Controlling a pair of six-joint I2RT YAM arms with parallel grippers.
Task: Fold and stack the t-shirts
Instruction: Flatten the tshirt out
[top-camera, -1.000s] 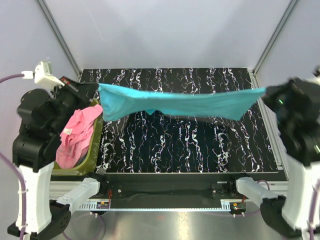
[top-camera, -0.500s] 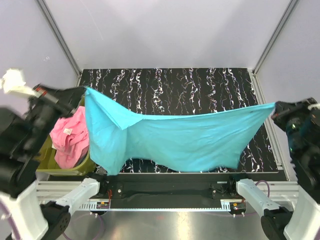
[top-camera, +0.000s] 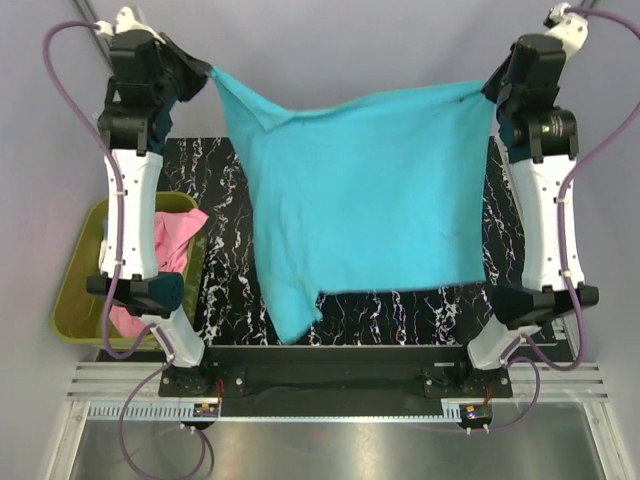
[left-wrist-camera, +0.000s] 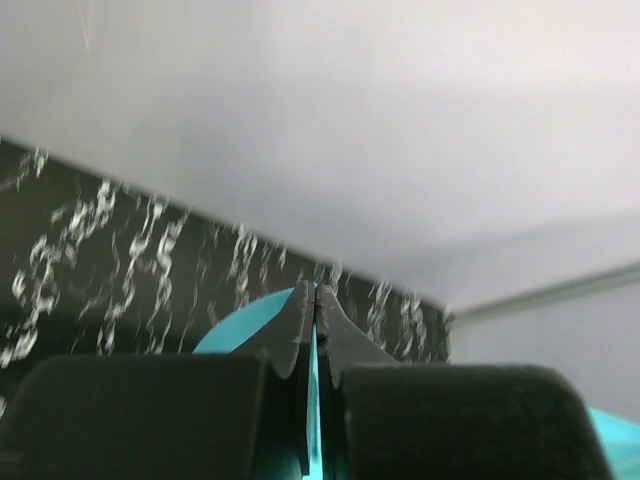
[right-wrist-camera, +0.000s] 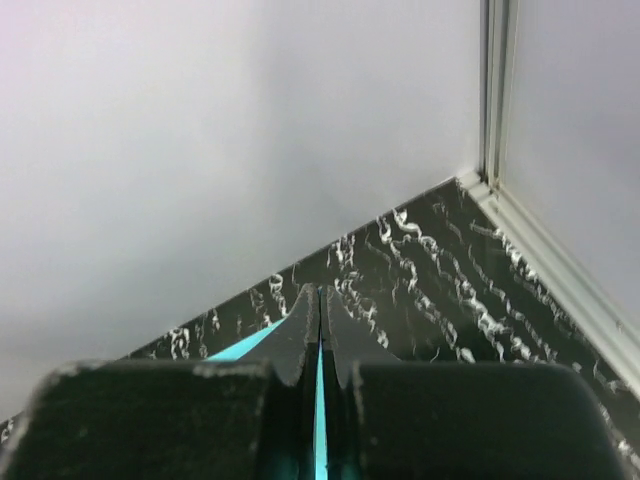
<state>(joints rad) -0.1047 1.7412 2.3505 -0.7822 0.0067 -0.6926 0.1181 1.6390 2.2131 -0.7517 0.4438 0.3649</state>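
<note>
1. T-shirt (top-camera: 370, 200), bright turquoise, hangs spread out in the air above the black marbled table (top-camera: 225, 170), strung between the two arms by its upper corners.
2. The left gripper (top-camera: 203, 76) is pressed together on the shirt's upper left corner. In the left wrist view, a thin strip of turquoise cloth shows pinched between the two dark fingers (left-wrist-camera: 288, 330).
3. The right gripper (top-camera: 488, 88) pinches the upper right corner in the same way. The right wrist view shows a sliver of cloth caught between its closed fingers.
4. The shirt's top edge sags a little between the two grips.
5. The lower edge is uneven. The left side hangs down to a point near the table's front edge, and the right side ends higher.
6. Both arms stand stretched upward from their bases, one at each side of the table.
7. A pink shirt (top-camera: 165, 245) lies crumpled in the green bin (top-camera: 75, 290) just left of the table. Part of it spills over the rim on the table side, beside the left arm.
</note>
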